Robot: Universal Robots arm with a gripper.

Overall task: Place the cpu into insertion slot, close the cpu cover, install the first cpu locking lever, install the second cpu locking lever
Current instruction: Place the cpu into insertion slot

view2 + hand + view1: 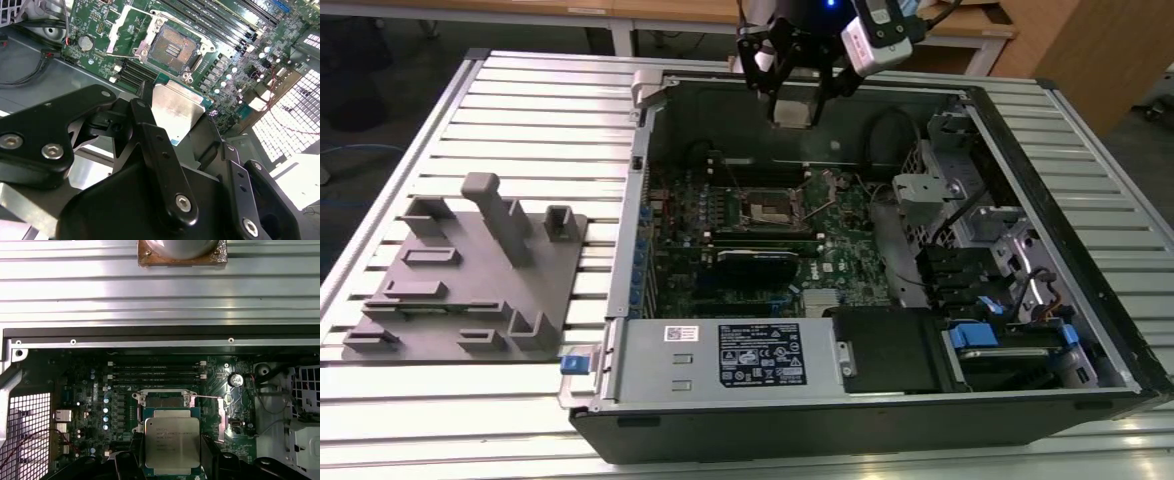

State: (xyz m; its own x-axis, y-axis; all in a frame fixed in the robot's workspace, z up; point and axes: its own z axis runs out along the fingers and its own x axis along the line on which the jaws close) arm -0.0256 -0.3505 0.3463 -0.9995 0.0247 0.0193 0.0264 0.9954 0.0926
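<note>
My gripper hangs above the far wall of the open computer case, shut on the cpu, a flat silver square. In both wrist views the cpu sits clamped between the black fingers. The insertion slot lies uncovered on the green board, lower than the gripper and nearer the exterior camera. Its dark centre is bare. The cpu cover stands swung open beside the slot. In the first wrist view, a thin locking lever is raised at the socket's side.
The case lies on a slatted metal table. A power supply fills its near side, and drive bays with cables line the exterior view's right. A grey fixture with posts stands on the exterior view's left. Long memory slots run beside the socket.
</note>
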